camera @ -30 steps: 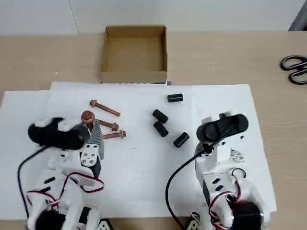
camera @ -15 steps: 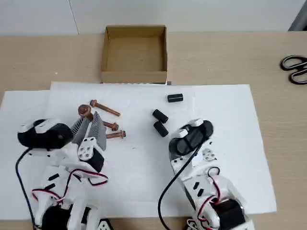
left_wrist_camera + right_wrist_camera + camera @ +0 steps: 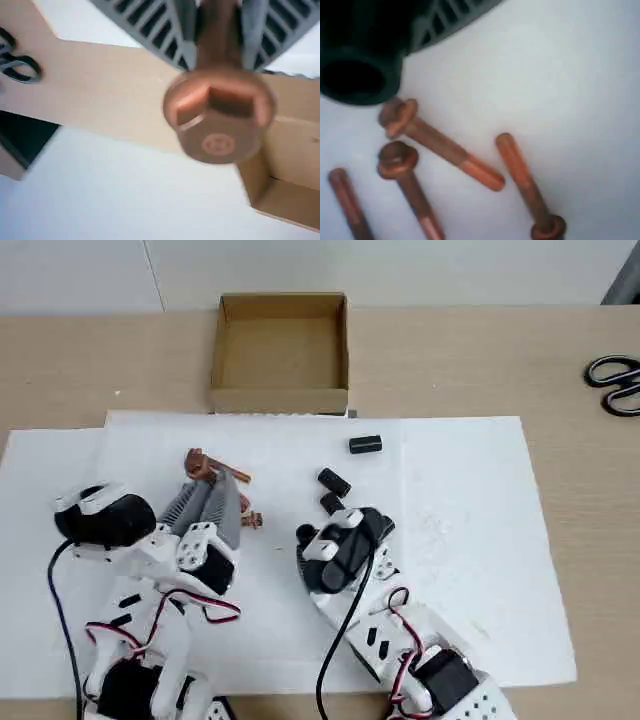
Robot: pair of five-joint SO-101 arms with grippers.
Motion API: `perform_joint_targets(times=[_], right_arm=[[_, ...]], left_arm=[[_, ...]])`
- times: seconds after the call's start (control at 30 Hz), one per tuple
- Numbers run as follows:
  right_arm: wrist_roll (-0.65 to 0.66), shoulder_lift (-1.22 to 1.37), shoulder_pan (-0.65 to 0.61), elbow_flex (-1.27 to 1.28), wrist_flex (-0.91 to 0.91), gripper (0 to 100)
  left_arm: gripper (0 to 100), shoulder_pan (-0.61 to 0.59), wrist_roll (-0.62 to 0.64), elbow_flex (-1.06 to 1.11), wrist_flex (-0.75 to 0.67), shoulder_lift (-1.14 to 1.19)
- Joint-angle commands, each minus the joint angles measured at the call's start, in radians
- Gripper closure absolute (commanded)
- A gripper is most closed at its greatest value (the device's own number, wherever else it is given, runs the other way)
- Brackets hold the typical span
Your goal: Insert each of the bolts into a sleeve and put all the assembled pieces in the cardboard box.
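My left gripper [image 3: 212, 486] is shut on a copper bolt [image 3: 198, 462], held over the white paper with its head toward the cardboard box [image 3: 281, 350]. The left wrist view has the bolt's head [image 3: 218, 117] close up, with the shank between the ribbed fingers [image 3: 150, 25]. My right gripper [image 3: 312, 537] is at the paper's middle, shut on a black sleeve [image 3: 356, 75] with its bore open toward the bolts. Loose bolts [image 3: 440, 145] lie on the paper under it. Four more sleeves [image 3: 334, 481] lie nearby.
The white paper sheet [image 3: 460, 490] covers the near table. The empty cardboard box stands past its far edge. Scissors [image 3: 615, 383] lie at the far right. Two loose bolts [image 3: 246, 519] lie partly under my left gripper.
My right arm swung left across the paper, and the sleeve that lay near it is now partly hidden under it. My left gripper carried the bolt to the right and farther from the front edge.
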Motion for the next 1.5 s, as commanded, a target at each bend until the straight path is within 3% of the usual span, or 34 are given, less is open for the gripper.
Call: perform_joint_targets(times=[0.0,0.6,1.47], right_arm=[[0.009,-0.012,-0.025,0.009,-0.067,99.7],[0.011,-0.012,-0.028,-0.002,-0.084,99.7],[0.012,-0.008,-0.079,-0.071,-0.082,99.7]], left_arm=[[99,0.069,0.02,-0.005,-0.031,-0.009],[99,0.193,0.021,0.033,-0.032,-0.005],[99,0.222,0.015,0.131,-0.018,-0.009]])
